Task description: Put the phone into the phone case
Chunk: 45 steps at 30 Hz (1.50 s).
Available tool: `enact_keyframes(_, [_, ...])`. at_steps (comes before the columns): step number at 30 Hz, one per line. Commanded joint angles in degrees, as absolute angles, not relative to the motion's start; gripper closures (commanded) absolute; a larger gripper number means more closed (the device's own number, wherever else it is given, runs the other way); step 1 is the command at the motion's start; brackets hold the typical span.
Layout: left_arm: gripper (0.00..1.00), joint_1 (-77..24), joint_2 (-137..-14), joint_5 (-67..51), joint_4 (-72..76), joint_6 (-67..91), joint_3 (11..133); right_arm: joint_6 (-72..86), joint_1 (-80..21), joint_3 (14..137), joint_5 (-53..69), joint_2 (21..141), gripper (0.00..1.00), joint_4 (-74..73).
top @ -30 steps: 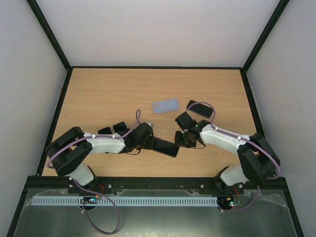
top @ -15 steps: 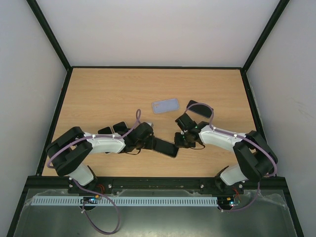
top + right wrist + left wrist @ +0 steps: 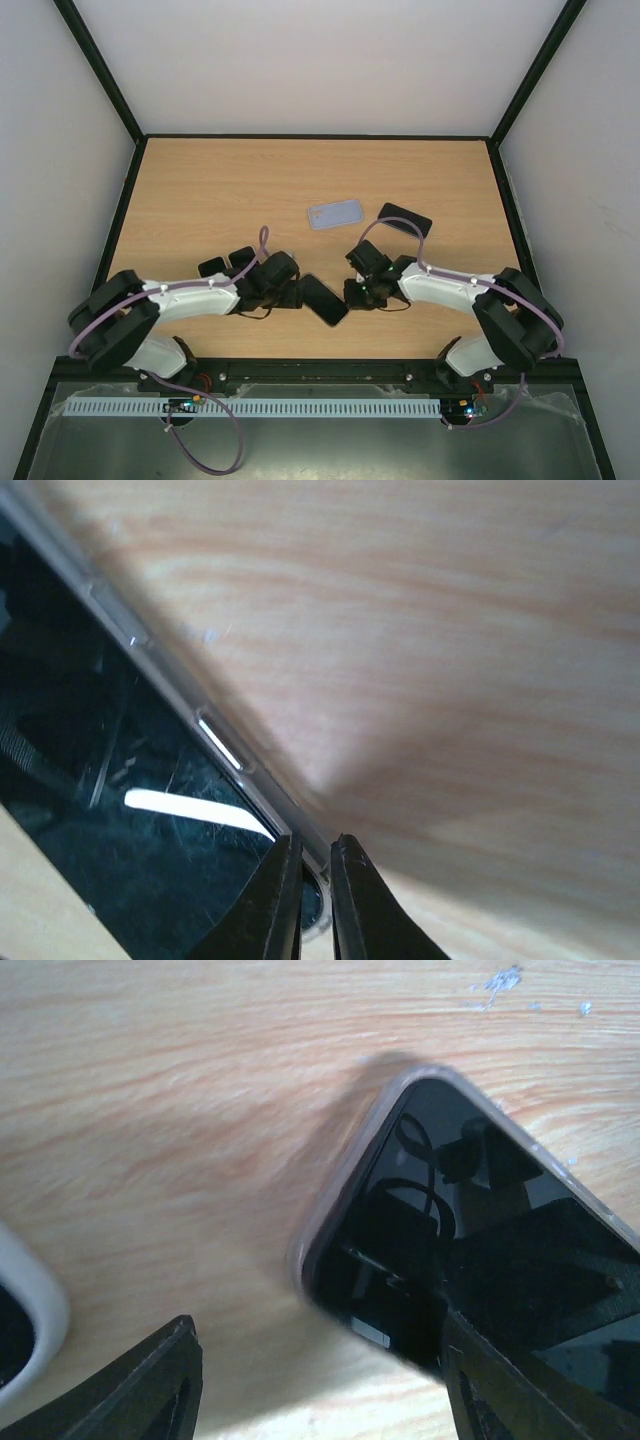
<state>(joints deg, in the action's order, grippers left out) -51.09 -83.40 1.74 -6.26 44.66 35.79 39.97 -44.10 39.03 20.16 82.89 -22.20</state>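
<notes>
Releasing the phone [image 3: 322,299], the left pincer [image 3: 318,1360] has spread apart about its corner; the phone has swung round on the desk [image 3: 200,200]. The right pincer [image 3: 316,855] sits nearly together at its edge. The phone case [image 3: 335,213] lies well apart: insertion not begun.

Table [image 3: 200,200]: light honey-coloured wood with a fine grain running across it. Phone [image 3: 324,299]: glossy black face, pale silvery-pink rim. Phone case [image 3: 335,214]: translucent pale blue-grey. Flat slab [image 3: 405,220] near the case: plain black. Left arm [image 3: 190,295] and right arm [image 3: 450,287]: white shells, black joints, purple cables [image 3: 262,245]. Walls [image 3: 320,60]: white, edged in black.
</notes>
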Motion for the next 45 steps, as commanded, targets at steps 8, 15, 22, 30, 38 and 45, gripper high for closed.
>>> enact_keyframes(8, [0.36, -51.52, -75.91, -3.87, -7.99, 52.04, 29.67, 45.24, -48.77, 34.73, 27.68, 81.00, 0.90, -19.52])
enact_keyframes(15, [0.54, -51.53, -79.59, -4.73, -4.62, 51.37, 31.43, 48.10, -52.04, 35.57, 29.24, 81.22, 0.90, -14.76])
enact_keyframes(22, [0.67, -51.53, -84.84, -4.28, -5.81, 48.23, 35.57, 48.91, -53.00, 35.70, 26.72, 79.43, 0.92, -13.63])
enact_keyframes(30, [0.67, -51.93, -83.74, -4.98, -7.19, 48.94, 34.88, 47.03, -51.49, 36.49, 21.99, 76.58, 0.88, -18.20])
enact_keyframes(38, [0.63, -55.43, -81.72, -4.68, -11.28, 52.73, 34.90, 47.27, -51.46, 35.99, 24.19, 79.59, 0.89, -14.59])
enact_keyframes(45, [0.67, -58.63, -80.95, -4.59, -14.08, 55.86, 35.69, 47.38, -51.53, 34.41, 26.98, 80.72, 0.89, -11.14])
